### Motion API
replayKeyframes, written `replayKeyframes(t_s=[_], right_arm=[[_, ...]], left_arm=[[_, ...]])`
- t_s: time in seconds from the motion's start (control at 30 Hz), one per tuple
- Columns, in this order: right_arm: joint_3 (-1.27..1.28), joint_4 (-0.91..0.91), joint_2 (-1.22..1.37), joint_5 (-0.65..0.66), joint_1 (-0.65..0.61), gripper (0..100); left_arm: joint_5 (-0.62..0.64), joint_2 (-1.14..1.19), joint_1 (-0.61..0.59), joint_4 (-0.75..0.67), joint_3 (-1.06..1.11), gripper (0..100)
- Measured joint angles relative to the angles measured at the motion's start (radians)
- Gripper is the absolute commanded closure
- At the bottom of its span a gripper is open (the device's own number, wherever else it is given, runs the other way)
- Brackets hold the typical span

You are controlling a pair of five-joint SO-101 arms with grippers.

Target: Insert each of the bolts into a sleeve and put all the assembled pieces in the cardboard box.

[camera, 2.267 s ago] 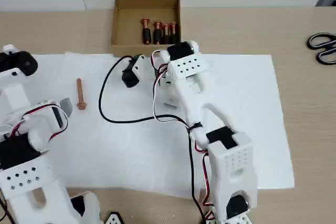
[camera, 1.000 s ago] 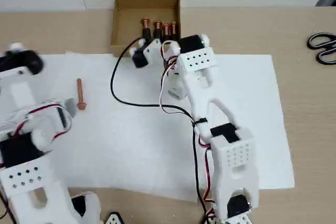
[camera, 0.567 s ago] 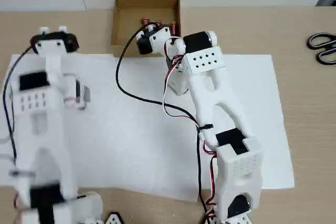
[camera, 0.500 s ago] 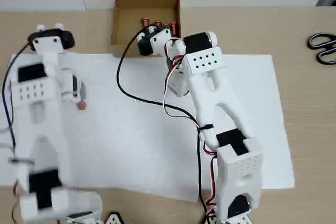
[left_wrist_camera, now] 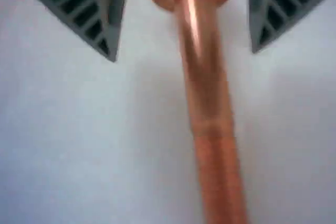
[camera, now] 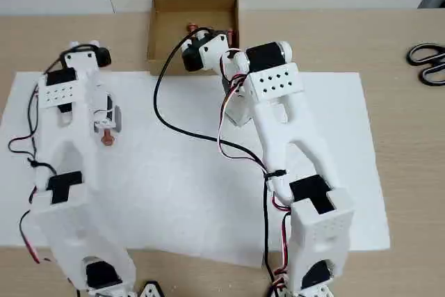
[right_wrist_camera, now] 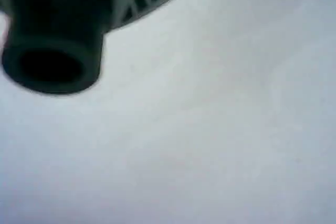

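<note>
A copper bolt [left_wrist_camera: 207, 103] lies on the white sheet [camera: 195, 193], its head [camera: 106, 138] peeking out below my left gripper [camera: 108, 122]. The left gripper [left_wrist_camera: 182, 51] is open, one grey finger [left_wrist_camera: 89, 14] on each side of the bolt's head, not touching it. My right gripper [camera: 235, 113] hovers just above the sheet, below the cardboard box [camera: 163, 12], and is shut on a black sleeve [right_wrist_camera: 52, 56] whose open end faces the camera. Several assembled copper-and-black pieces [camera: 229, 34] lie in the box, partly hidden by the right arm's wrist.
Black scissors [camera: 427, 60] lie on the bare table at the far right. The right arm's black cable [camera: 167, 119] loops across the sheet between the two arms. The sheet's lower middle is bare.
The left arm has swung in from the left edge and settled over the bolt. The right arm has shifted up toward the box and slightly right.
</note>
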Motion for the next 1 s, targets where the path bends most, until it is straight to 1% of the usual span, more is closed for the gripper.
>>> replayKeyframes(t_s=[0.23, 0.43, 0.67, 0.77, 0.87, 1.0], right_arm=[[0.0, 0.0, 0.0, 0.0, 0.0, 99.5], [0.0, 0.0, 0.0, 0.0, 0.0, 99.5], [0.0, 0.0, 0.0, 0.0, 0.0, 99.5], [0.0, 0.0, 0.0, 0.0, 0.0, 99.5], [0.0, 0.0, 0.0, 0.0, 0.0, 99.5], [0.0, 0.0, 0.0, 0.0, 0.0, 99.5]], left_arm=[[-0.005, 0.075, 0.0, -0.04, -0.017, 86], [0.002, 0.081, 0.012, -0.04, -0.028, 99], [0.009, 0.086, 0.029, -0.043, -0.037, 99], [0.011, 0.091, 0.048, 0.003, -0.077, 99], [0.011, 0.103, 0.087, 0.11, -0.149, 99], [0.008, 0.103, 0.138, 0.262, -0.311, 99]])
